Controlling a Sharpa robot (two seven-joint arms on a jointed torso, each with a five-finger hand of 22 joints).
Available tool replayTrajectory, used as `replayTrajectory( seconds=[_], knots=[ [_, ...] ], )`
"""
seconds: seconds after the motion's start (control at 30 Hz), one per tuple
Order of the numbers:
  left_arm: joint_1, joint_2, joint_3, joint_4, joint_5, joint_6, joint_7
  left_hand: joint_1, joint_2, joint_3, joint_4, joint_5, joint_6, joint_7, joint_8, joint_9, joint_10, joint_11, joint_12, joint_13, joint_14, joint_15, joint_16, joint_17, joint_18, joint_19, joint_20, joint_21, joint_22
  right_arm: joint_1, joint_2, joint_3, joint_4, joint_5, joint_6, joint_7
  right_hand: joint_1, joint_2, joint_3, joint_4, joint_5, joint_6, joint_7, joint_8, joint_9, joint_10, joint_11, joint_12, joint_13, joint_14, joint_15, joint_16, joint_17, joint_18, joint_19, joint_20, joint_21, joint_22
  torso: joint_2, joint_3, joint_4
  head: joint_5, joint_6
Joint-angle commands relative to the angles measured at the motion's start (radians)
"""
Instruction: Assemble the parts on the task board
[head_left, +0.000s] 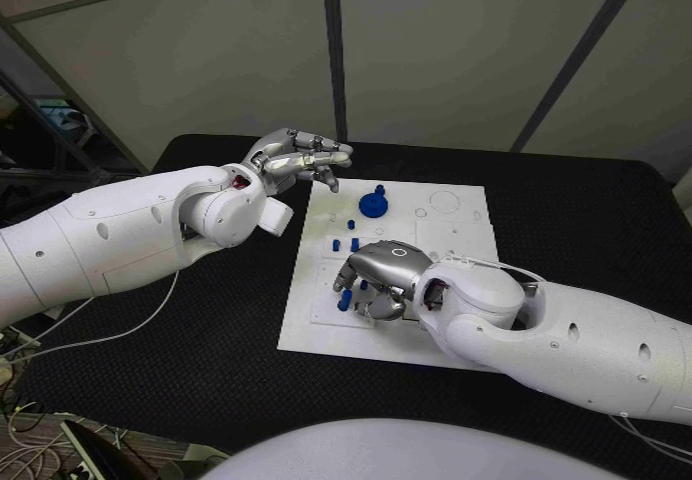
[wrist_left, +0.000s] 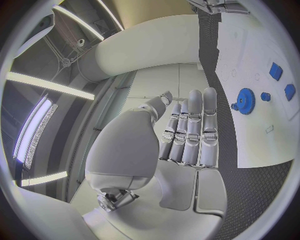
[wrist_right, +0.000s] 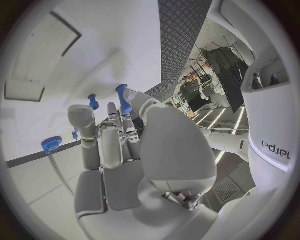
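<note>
The white task board (head_left: 433, 250) lies in the middle of the black table. A blue gear (head_left: 374, 206) (wrist_left: 245, 101) (wrist_right: 51, 144) stands near its far edge. Two small blue pegs (head_left: 346, 243) stand upright closer in, left of centre. My right hand (head_left: 381, 277) is above the board's near left part. There its thumb and a finger pinch a blue peg (wrist_right: 123, 99), with another blue peg (wrist_right: 94, 101) just beyond the fingertips. My left hand (head_left: 299, 160) hovers off the board's far left corner; its fingers (wrist_left: 190, 127) are stretched out and hold nothing.
More blue pieces (wrist_left: 275, 71) lie on the board near the gear. Several empty holes and outlines (head_left: 444, 201) mark the board's far right part. Black table (head_left: 577, 220) runs all round the board. A white cable (head_left: 130, 325) trails under my left arm.
</note>
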Motion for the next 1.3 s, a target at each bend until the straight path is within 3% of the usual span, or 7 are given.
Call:
replayTrajectory(
  seconds=[0.03, 0.37, 0.5, 0.77, 0.87, 1.03, 1.3],
  knots=[
    [0.002, 0.0, 0.001, 0.0, 0.002, 0.008, 0.001, -0.009, -0.001, -0.005, 0.001, -0.004, -0.004, -0.001, 0.001, 0.001, -0.005, -0.001, 0.004, 0.0, 0.004, 0.004, -0.003, -0.001, -0.002, 0.006, -0.001, -0.005, -0.001, 0.0, -0.007, 0.0, 0.01, -0.015, -0.062, 0.02, 0.005, -0.01, -0.009, -0.002, 0.005, -0.012, -0.003, -0.002, 0.0, -0.011, 0.0, 0.0, 0.0, 0.045, 0.009, -0.005, -0.002, 0.009, -0.003, 0.008, -0.005, -0.003, 0.0, -0.0003, 0.0002, 0.0, 0.001],
    [0.002, -0.005, 0.001, 0.0, 0.002, 0.008, 0.0, -0.009, -0.001, -0.005, 0.001, -0.004, -0.004, -0.001, 0.001, 0.001, -0.005, -0.001, 0.004, 0.0, 0.004, 0.004, -0.003, -0.001, -0.002, 0.006, -0.001, -0.005, -0.001, -0.003, -0.113, 0.002, 0.088, 0.007, -0.196, 0.042, 0.008, -0.009, -0.034, -0.001, 0.002, -0.018, 0.002, 0.002, 0.003, -0.022, 0.0, 0.016, 0.003, 0.033, 0.01, -0.033, -0.046, 0.019, -0.03, 0.009, -0.041, -0.057, -0.002, -0.0004, -0.0015, -0.004, 0.005],
    [0.002, -0.01, 0.001, 0.001, 0.002, 0.008, -0.001, -0.009, -0.001, -0.005, 0.001, -0.004, -0.004, -0.001, 0.001, 0.001, -0.005, -0.001, 0.004, 0.0, 0.004, 0.004, -0.003, -0.001, -0.002, 0.006, -0.001, -0.005, -0.001, 0.003, -0.203, 0.019, 0.125, 0.154, -0.254, 0.029, -0.061, 0.001, -0.075, 0.062, -0.022, 0.04, 0.036, 0.023, 0.012, 0.057, -0.011, 0.07, 0.013, 0.018, 0.003, -0.073, -0.099, 0.039, -0.088, 0.006, -0.122, -0.17, -0.003, -0.0017, -0.0023, -0.009, 0.008],
    [0.001, -0.02, -0.001, 0.003, 0.002, 0.004, -0.003, -0.008, -0.001, -0.005, 0.001, -0.004, -0.005, 0.0, 0.001, 0.001, -0.006, -0.001, 0.004, -0.001, 0.004, 0.003, -0.003, -0.002, -0.002, 0.007, -0.001, -0.006, -0.002, 0.008, -0.378, 0.045, 0.185, 0.341, -0.258, -0.066, -0.119, -0.026, -0.158, 0.131, 0.004, 0.121, -0.02, 0.062, 0.023, 0.35, -0.088, 0.261, 0.122, 0.069, -0.058, 0.043, 0.079, 0.001, 0.048, -0.045, 0.01, 0.03, -0.002, 0.0022, -0.0157, -0.026, 0.023],
    [0.001, -0.021, -0.002, 0.003, 0.002, 0.003, -0.003, -0.008, -0.001, -0.005, 0.001, -0.004, -0.005, 0.0, 0.001, 0.001, -0.006, -0.001, 0.004, -0.001, 0.004, 0.003, -0.003, -0.002, -0.002, 0.007, -0.001, -0.006, -0.002, 0.008, -0.43, 0.047, 0.204, 0.357, -0.235, -0.117, -0.121, -0.017, -0.235, 0.171, 0.039, 0.124, -0.044, 0.084, 0.027, 0.372, -0.106, 0.554, 0.435, 0.078, -0.067, 0.083, 0.137, -0.01, 0.089, -0.073, 0.058, 0.099, -0.003, 0.0025, -0.0191, -0.036, 0.026],
    [0.001, -0.023, -0.003, 0.007, 0.002, 0.003, -0.003, -0.008, -0.001, -0.005, 0.001, -0.004, -0.005, 0.0, 0.001, 0.001, -0.006, -0.001, 0.004, -0.001, 0.004, 0.003, -0.003, -0.002, -0.002, 0.007, -0.001, -0.006, -0.002, 0.008, -0.485, 0.049, 0.227, 0.346, -0.219, -0.201, -0.134, 0.002, -0.353, 0.235, 0.115, 0.12, -0.04, 0.119, 0.039, 0.407, -0.106, 1.091, 1.041, 0.093, -0.073, 0.136, 0.23, -0.027, 0.121, -0.066, 0.104, 0.173, -0.001, 0.0039, -0.0206, -0.076, 0.034],
    [0.001, -0.025, -0.003, 0.012, 0.002, 0.003, -0.003, -0.008, -0.001, -0.005, 0.001, -0.004, -0.005, 0.0, 0.001, 0.001, -0.006, -0.001, 0.004, -0.001, 0.004, 0.003, -0.003, -0.002, -0.002, 0.007, -0.001, -0.006, -0.002, -0.001, -0.501, 0.048, 0.229, 0.307, -0.193, -0.299, -0.113, 0.031, -0.479, 0.292, 0.126, 0.111, -0.042, 0.164, 0.057, 0.411, -0.104, 1.245, 1.23, 0.1, -0.071, 0.156, 0.268, -0.033, 0.134, -0.064, 0.132, 0.215, 0.0, 0.004, -0.0217, -0.11, 0.037]
  ],
)
